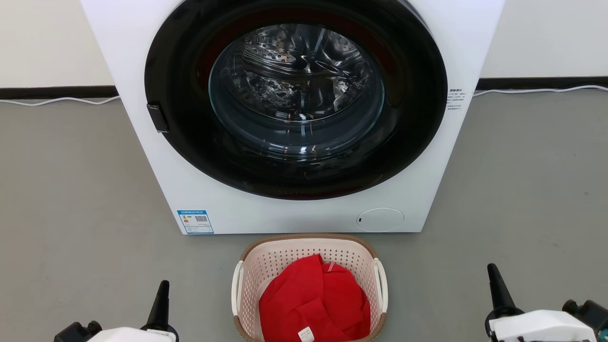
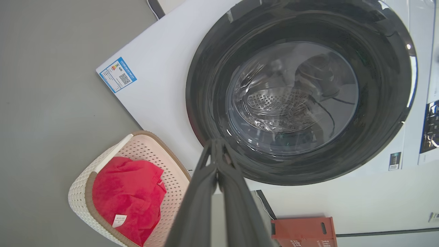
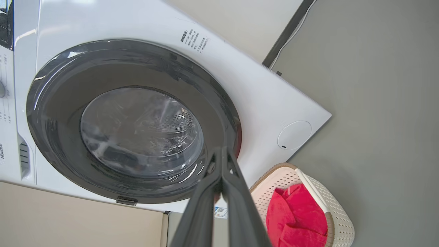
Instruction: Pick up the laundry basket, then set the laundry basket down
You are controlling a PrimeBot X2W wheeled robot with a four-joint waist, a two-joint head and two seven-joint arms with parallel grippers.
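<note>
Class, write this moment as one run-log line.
phase: before pickup | laundry basket: on floor before washer, red cloth inside, untouched | left gripper: shut, empty | right gripper: shut, empty

- Washer point(image 1: 304, 118) stands on the floor point(image 1: 71, 190), backed toward the wall point(image 1: 47, 38).
- Laundry basket point(image 1: 285, 259) sits on the floor at 6 o'clock of the washer, just before its front panel; contact cannot be told.
- 1 garment point(image 1: 313, 299) lies in the basket.
- Left gripper point(image 1: 163, 289) is at 9 o'clock of the basket and right gripper point(image 1: 494, 275) at 3 o'clock, both apart from it.
- Cable point(image 1: 57, 100) runs along the wall base at 10 and 2 o'clock of the basket.
</note>
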